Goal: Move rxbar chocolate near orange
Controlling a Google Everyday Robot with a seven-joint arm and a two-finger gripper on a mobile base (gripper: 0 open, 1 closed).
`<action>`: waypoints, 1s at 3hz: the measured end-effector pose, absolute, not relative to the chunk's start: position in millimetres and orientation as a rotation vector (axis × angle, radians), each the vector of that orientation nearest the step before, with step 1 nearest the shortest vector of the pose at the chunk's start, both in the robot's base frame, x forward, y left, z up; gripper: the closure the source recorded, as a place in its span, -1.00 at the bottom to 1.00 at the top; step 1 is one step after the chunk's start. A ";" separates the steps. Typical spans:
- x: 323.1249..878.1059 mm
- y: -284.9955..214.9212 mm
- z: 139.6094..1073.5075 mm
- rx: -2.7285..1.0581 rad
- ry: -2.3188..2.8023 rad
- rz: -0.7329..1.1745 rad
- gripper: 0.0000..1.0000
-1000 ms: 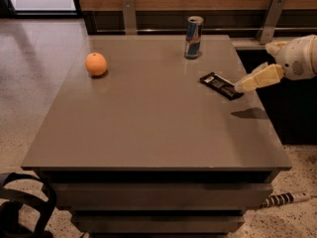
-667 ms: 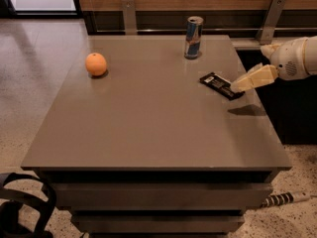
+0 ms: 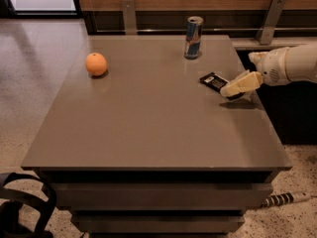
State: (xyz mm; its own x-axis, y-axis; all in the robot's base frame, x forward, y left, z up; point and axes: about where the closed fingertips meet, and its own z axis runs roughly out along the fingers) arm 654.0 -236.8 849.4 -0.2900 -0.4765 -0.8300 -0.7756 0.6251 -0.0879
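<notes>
we see a flat black rectangular rxbar chocolate wrapper (image 3: 213, 80) with small white markings lying on the right side of a grey square tabletop (image 3: 148, 128), close to its right edge. the cream-coloured gripper (image 3: 238, 86) comes in from the right on a white arm (image 3: 292, 63) and sits low over the bar's right end, covering that end. we cannot tell if it is open or closed, or whether it really touches the bar.

the round bright orange fruit (image 3: 96, 64) rests on the far left part of the table, well apart from the bar. a tall blue-and-silver drink can (image 3: 193, 37) stands upright near the back edge, behind and a bit left of the bar, not touching it.

off the table, a black strap or bag (image 3: 20, 207) lies on the speckled floor at bottom left, and a striped black-and-white cable piece (image 3: 285, 199) lies at bottom right. a wooden wall panel with two grey metal brackets (image 3: 129, 14) runs behind the table.
</notes>
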 end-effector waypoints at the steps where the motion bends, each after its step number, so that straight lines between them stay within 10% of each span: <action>1: 660.0 -230.8 829.7 -0.977 1.955 0.462 -1.00; 3: 648.0 -227.3 802.9 -0.915 1.969 0.521 -1.00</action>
State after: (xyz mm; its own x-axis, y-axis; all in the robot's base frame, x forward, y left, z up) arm 648.0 -227.3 802.9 -0.3438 -0.3996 -0.8498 -0.7675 0.6409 0.0091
